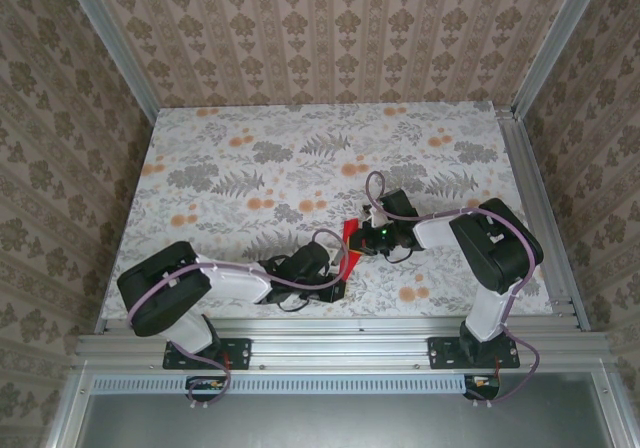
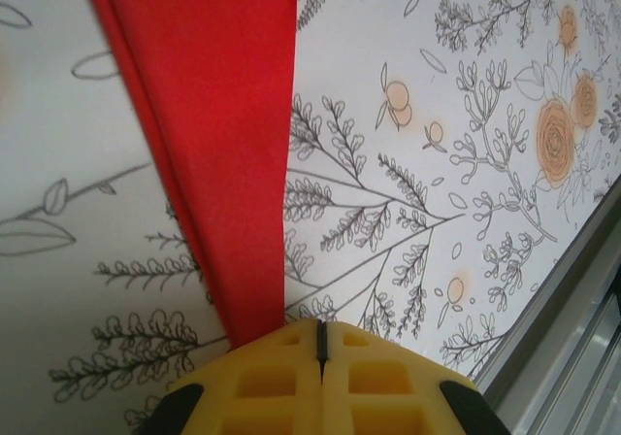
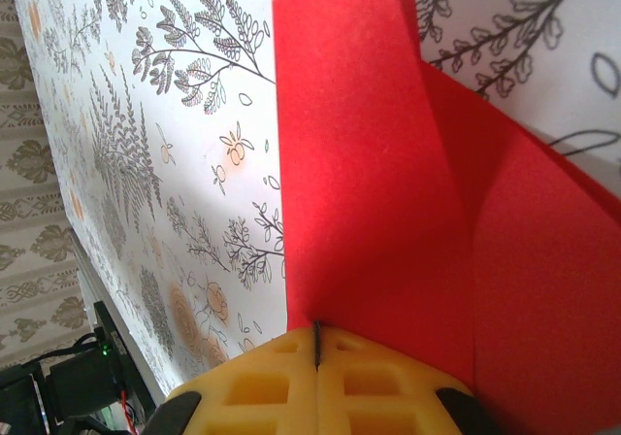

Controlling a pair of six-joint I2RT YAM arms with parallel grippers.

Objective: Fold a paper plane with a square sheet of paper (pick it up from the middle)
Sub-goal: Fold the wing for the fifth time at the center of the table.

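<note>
Both claws pinched shut, left gripper (image 2: 320, 346) and right gripper (image 3: 317, 343) each nipping an end of the folded bright red paper sheet (image 1: 349, 249), stretched between them over the floral-print table (image 1: 250, 168), probably to hold its crease taut.

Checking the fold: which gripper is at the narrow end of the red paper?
The left gripper: the folded red paper tapers to a narrow tip there, whereas the right gripper is shut on a broad stretch of it.
</note>
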